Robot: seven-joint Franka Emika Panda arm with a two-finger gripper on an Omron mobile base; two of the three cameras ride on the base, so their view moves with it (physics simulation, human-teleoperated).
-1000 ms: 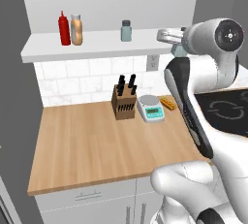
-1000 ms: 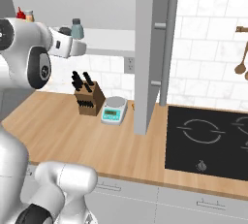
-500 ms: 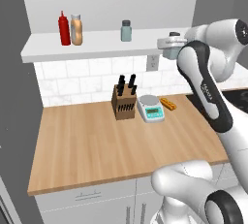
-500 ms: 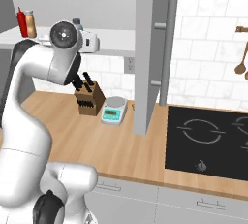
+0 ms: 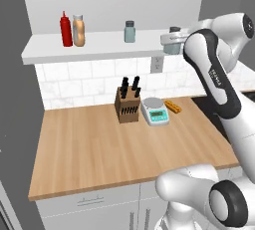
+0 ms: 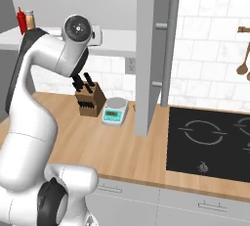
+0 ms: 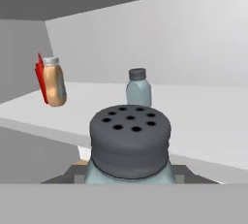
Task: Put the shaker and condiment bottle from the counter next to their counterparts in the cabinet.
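Hand view puts the shaker (image 7: 130, 143) closest, held between the jaws, its round dark grey cap pierced with small holes and its pale translucent body just visible below. Whether anything is inside the jar cannot be told. Beyond it, on the white shelf board of the cabinet (image 7: 203, 116), a paler shaker (image 7: 138, 88) with a dark cap stands upright. Farther along the board the condiment bottle (image 7: 53, 81), tan-orange with a whitish cap, sits just in front of the red squeeze bottle (image 7: 39, 72), which it partly hides.

From the left base view, the gripper (image 5: 172, 41) is at the shelf's right end with the shaker in it, and the two bottles appear side by side. That view also shows the light-wood surface (image 5: 94, 149) below, carrying a wooden knife block (image 5: 127, 104) with dark handles, a small scale (image 5: 155, 111) and an orange item (image 5: 173, 106) beside it. The right base view adds a black hob (image 6: 210, 142) past a grey panel (image 6: 149, 49).
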